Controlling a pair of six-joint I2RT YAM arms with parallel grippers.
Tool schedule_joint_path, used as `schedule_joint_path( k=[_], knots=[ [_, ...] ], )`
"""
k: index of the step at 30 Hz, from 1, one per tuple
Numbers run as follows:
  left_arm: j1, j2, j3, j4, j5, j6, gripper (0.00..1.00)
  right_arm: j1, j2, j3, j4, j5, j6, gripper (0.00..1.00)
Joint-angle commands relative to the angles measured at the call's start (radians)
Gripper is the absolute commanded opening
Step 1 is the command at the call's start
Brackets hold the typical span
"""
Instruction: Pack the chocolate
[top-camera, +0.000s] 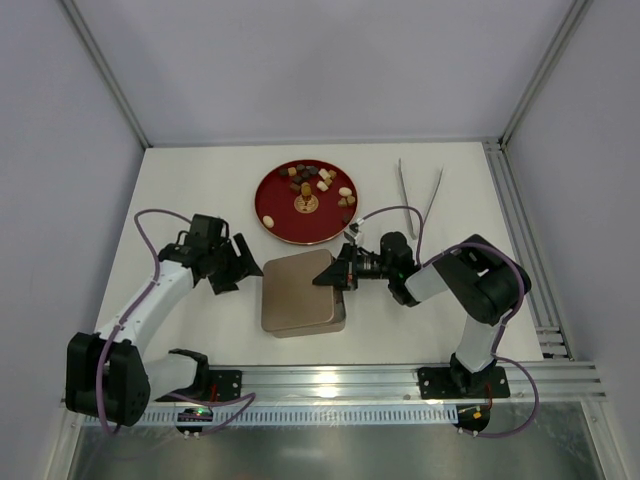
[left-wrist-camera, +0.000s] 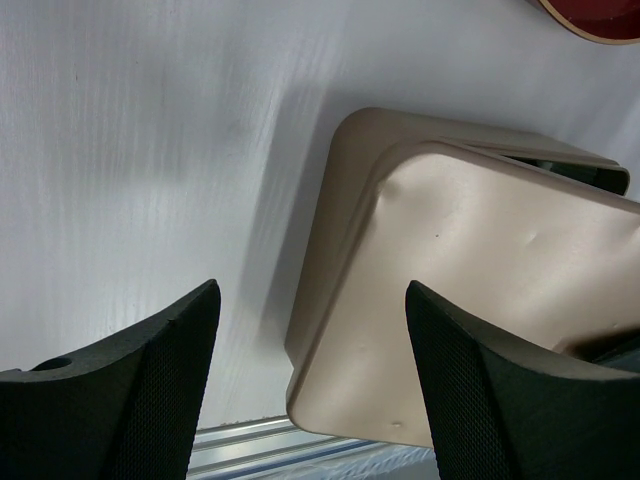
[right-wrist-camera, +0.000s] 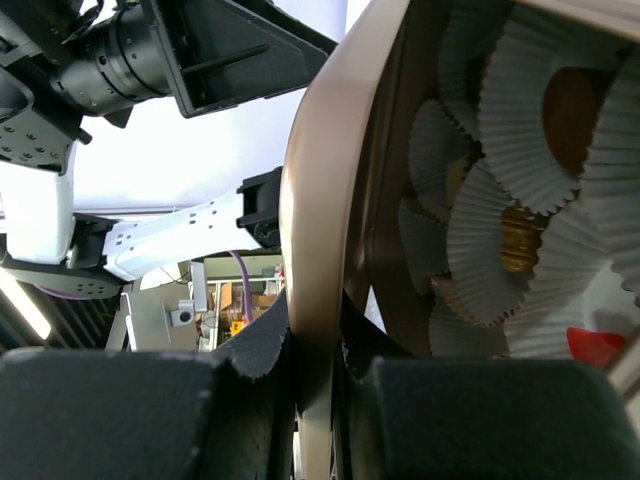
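My right gripper is clenched on the edge of the tan tin lid, with paper cups showing beneath it. My left gripper stands released just beside the lid's left side. The chocolate lies on the red plate beyond the lid, apart from both grippers.

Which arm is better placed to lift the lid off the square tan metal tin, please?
The right arm: its jaws are shut on the rim of the tan metal lid, which is tilted up, with crinkled white paper cups visible underneath. The left arm has its jaws open beside it, holding nothing.
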Motion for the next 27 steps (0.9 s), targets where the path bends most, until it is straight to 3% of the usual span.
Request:
schedule_joint_path(
  k=[1, 6, 17, 27],
  knots=[
    [-0.003, 0.010, -0.010, 0.037, 0.016, 0.011, 0.73, -0.009, -0.019, 0.003, -0.038, 0.002, -0.076, 0.13],
    [-0.006, 0.022, -0.011, 0.045, 0.016, 0.015, 0.74, -0.018, -0.025, 0.000, -0.054, 0.001, -0.075, 0.23],
    [-0.029, 0.056, -0.025, 0.083, 0.051, 0.021, 0.76, -0.051, -0.056, -0.017, -0.106, 0.004, -0.105, 0.35],
    [-0.042, 0.060, -0.041, 0.142, 0.126, 0.001, 0.77, -0.079, -0.134, -0.020, -0.286, 0.021, -0.200, 0.40]
  ],
)
